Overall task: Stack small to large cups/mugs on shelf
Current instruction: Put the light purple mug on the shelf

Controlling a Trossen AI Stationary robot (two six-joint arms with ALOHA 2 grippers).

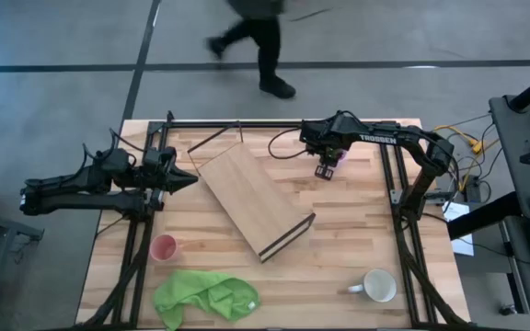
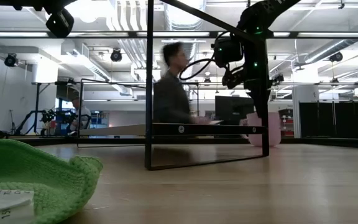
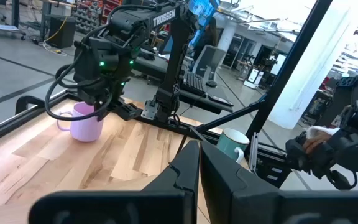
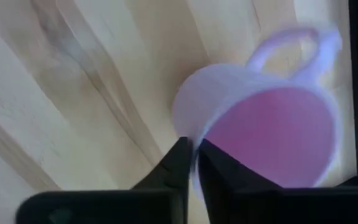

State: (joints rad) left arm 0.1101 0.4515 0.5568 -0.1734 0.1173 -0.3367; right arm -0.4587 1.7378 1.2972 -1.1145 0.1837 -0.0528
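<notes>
From above, we see our right gripper (image 1: 328,168) at the table's far side over the light purple cup (image 1: 339,158), right of the shelf (image 1: 251,199); the pink-red cup (image 1: 164,247) sits near left, the white mug (image 1: 378,285) near right. Our left gripper (image 1: 184,181) waits at the left, fingers together. At table level, the purple cup (image 2: 263,129) stands beyond the shelf (image 2: 166,129). Our left wrist shows the right gripper (image 3: 102,111) at the cup (image 3: 84,121). Our right wrist shows fingers (image 4: 178,163) pinching the cup's (image 4: 272,130) rim.
</notes>
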